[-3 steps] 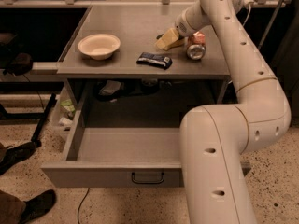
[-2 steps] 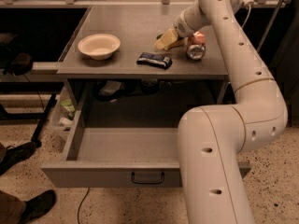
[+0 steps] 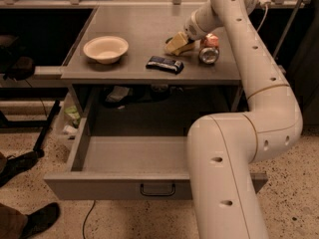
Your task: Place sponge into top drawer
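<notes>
The sponge point(image 3: 174, 44), dark green, is on the grey tabletop point(image 3: 144, 24) at the right rear. My gripper point(image 3: 182, 40) reaches it from the right at the end of the white arm point(image 3: 234, 29) and is closing on it, the sponge's lower edge at or just above the tabletop. The top drawer point(image 3: 114, 185) is pulled open below the table, wide, grey and bare inside, with a small dark handle point(image 3: 157, 189) on its front panel. My arm's lower links hide the drawer's right part.
A cream bowl point(image 3: 105, 49) sits at the table's left. A dark flat snack wrapper point(image 3: 164, 63) lies near the front edge. A soda can point(image 3: 209, 49) is just right of the sponge. A person's shoes point(image 3: 30, 218) are on the floor at lower left.
</notes>
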